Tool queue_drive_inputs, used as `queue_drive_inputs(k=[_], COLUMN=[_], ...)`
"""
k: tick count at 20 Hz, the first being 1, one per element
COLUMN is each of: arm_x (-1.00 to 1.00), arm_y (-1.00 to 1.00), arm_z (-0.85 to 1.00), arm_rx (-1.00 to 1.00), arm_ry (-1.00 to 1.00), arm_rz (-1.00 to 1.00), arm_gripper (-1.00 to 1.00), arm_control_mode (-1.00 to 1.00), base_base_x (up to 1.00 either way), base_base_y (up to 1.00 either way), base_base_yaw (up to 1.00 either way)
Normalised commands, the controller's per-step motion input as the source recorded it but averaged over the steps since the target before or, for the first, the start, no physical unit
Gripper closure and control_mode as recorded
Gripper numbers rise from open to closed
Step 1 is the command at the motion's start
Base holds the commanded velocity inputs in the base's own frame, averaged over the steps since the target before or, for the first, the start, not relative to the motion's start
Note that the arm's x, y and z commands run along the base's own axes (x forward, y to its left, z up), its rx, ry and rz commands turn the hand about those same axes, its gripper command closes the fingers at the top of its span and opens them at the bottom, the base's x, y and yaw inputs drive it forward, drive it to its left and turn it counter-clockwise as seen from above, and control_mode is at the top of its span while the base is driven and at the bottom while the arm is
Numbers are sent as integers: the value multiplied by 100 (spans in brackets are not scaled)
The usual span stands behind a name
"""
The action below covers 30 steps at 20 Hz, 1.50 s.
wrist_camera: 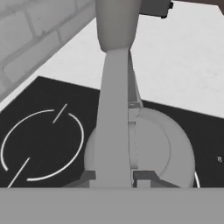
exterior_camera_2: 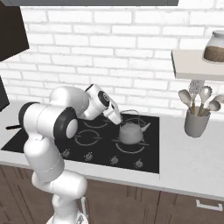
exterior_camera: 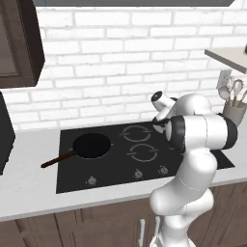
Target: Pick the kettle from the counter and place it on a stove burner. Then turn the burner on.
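Kettle (exterior_camera_2: 131, 132): squat, rounded, white-grey, upright on stove burner (exterior_camera_2: 130, 148); hand (exterior_camera_2: 119, 120) clamped on handle.

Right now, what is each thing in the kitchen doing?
Kettle: upright on a front ring of the cooktop, handle up.
Gripper: jaws nearly shut around the kettle's handle.
Frying pan: sitting flat on the cooktop's left side, nothing seen in it.
Spoon holder: upright on the counter, spoons sticking up.
Jar: standing on the shelf.
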Motion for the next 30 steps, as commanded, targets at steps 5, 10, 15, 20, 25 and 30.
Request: queue_drive_inputs(k=[5,10,15,20,25,30], arm_x=[-1,-15,-18,-4,0,0], arm_y=[-10,-22,-9,0,0,-12], arm_z=[-13,-10,0,0,0,0], arm_rx=[0,0,0,0,0,0], arm_ry=[0,0,-2,-3,-3,0], arm_rz=[0,0,0,0,0,1], arm_gripper=[-100,-100,-100,-100,-100,-100], arm_control_mode=[-100,-100,-100,-100,-100,-100], base_base_x=[0,0,0,0,0,0], base_base_y=[0,0,0,0,0,0], base_base_yaw=[0,0,0,0,0,0])
